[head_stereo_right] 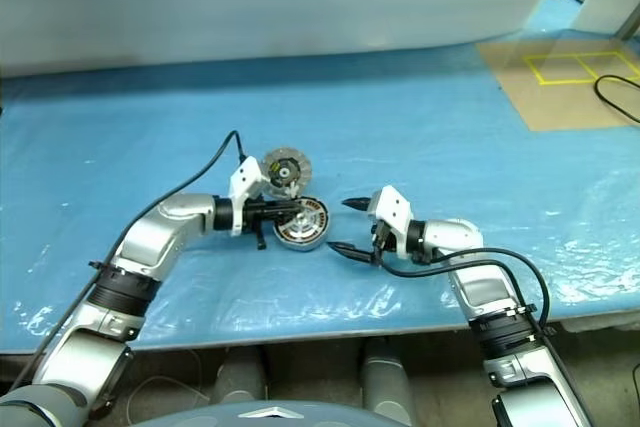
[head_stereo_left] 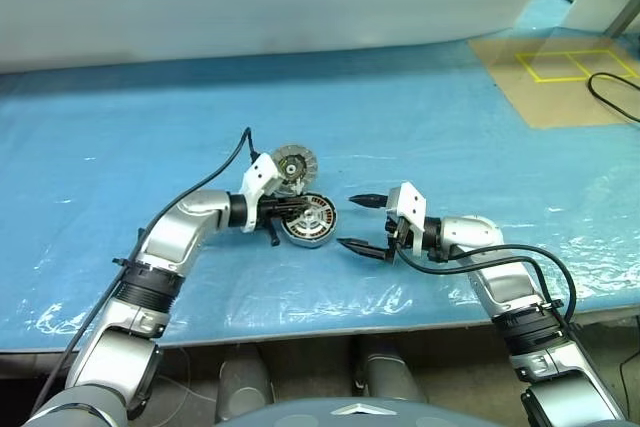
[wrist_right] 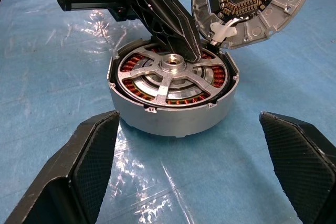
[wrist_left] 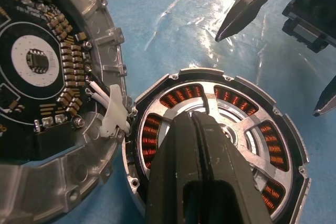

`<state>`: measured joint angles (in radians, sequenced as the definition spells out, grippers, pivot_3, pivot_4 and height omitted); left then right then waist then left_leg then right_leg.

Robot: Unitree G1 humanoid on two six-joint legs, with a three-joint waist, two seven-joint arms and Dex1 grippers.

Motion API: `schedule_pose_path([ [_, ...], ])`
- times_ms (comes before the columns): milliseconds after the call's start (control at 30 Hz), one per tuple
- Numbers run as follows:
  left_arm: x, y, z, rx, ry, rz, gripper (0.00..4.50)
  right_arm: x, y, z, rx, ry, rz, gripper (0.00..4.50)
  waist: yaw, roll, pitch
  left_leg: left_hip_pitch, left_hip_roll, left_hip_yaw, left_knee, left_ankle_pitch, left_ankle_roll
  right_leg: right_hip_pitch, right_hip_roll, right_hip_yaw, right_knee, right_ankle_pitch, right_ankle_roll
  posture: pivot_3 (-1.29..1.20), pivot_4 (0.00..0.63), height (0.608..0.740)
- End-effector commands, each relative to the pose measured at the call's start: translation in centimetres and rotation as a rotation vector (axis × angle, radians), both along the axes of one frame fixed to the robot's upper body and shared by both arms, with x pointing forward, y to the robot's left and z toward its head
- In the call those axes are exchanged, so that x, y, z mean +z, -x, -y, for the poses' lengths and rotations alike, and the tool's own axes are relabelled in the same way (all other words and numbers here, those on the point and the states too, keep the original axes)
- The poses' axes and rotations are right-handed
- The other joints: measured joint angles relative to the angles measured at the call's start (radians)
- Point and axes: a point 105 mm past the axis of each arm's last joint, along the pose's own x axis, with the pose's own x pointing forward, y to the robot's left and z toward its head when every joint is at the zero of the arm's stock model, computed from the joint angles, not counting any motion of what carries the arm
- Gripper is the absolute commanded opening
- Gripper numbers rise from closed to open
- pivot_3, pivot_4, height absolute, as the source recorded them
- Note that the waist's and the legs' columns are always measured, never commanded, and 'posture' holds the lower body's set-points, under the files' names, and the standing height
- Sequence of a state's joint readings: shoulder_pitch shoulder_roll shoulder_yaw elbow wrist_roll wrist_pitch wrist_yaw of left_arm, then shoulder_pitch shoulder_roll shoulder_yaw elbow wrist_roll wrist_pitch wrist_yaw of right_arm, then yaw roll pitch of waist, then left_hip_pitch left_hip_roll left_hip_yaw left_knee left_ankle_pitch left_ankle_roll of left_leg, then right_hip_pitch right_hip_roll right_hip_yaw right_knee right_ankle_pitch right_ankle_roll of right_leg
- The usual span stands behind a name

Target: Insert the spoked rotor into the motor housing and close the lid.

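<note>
I see my left pincer point(wrist_right: 181, 40) shut and empty, tip over the rotor point(wrist_right: 170, 77) seated in the housing point(wrist_right: 173, 116), lid point(head_stereo_left: 294, 164) just beyond, right pincer point(head_stereo_left: 362, 223) wide open nearby, right.

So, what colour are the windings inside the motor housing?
Copper-orange, seen between the spokes in the motor housing; the left wrist view shows it best.
</note>
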<state>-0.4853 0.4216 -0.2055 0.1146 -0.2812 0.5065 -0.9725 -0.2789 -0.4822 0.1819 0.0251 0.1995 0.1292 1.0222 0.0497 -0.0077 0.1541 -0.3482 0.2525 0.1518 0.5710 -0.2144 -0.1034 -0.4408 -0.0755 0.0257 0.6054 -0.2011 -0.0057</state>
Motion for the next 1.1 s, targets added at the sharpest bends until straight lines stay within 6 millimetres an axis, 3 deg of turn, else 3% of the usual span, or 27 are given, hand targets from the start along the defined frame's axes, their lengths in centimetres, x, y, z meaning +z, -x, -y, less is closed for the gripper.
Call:
schedule_pose_path([
  [33, -0.6, 1.0, 0.5, -0.052, 0.002, -0.006, 0.04, 1.1, 0.0, -0.4, 0.021, -0.017, 0.045, 4.50, 0.000, 0.000, 0.000, 0.000, 0.000, 0.000, 0.000, 0.000, 0.000, 0.000, 0.000, 0.000, 0.000, 0.000, 0.000, 0.00, 0.150, 0.740],
  [333, 2.0, 1.7, -0.3, -0.074, 0.160, 0.076, 0.04, 1.9, -0.3, -0.8, 0.029, -0.050, 0.046, 4.50, -0.003, 0.000, 0.000, -0.001, 0.001, 0.000, 0.000, 0.000, 0.000, -0.001, 0.000, 0.000, 0.000, 0.000, 0.000, 0.00, 0.150, 0.740],
  [767, 3.0, 2.9, -2.0, -0.067, 0.199, 0.176, 0.04, 2.4, -0.6, -1.4, 0.060, -0.071, 0.039, 4.50, -0.005, 0.000, 0.000, 0.000, 0.001, 0.000, 0.000, 0.000, 0.000, -0.001, 0.000, 0.000, 0.000, 0.000, 0.000, 0.00, 0.150, 0.740],
  [867, 3.0, 3.4, -2.5, -0.052, 0.213, 0.191, 0.61, 2.6, -0.7, -1.5, 0.065, -0.077, 0.040, 4.50, -0.008, 0.000, 0.000, 0.000, 0.001, 0.000, 0.000, 0.000, 0.000, -0.001, 0.001, 0.000, 0.000, 0.000, 0.000, 0.00, 0.150, 0.740],
  [1100, 2.0, 4.6, -4.2, 0.013, 0.211, 0.200, 2.95, 2.6, -1.0, -2.0, 0.079, -0.089, 0.031, 4.50, -0.008, 0.000, 0.000, 0.000, 0.002, 0.000, 0.000, 0.000, 0.000, -0.001, 0.001, 0.000, 0.000, 0.000, 0.000, 0.00, 0.150, 0.740],
])
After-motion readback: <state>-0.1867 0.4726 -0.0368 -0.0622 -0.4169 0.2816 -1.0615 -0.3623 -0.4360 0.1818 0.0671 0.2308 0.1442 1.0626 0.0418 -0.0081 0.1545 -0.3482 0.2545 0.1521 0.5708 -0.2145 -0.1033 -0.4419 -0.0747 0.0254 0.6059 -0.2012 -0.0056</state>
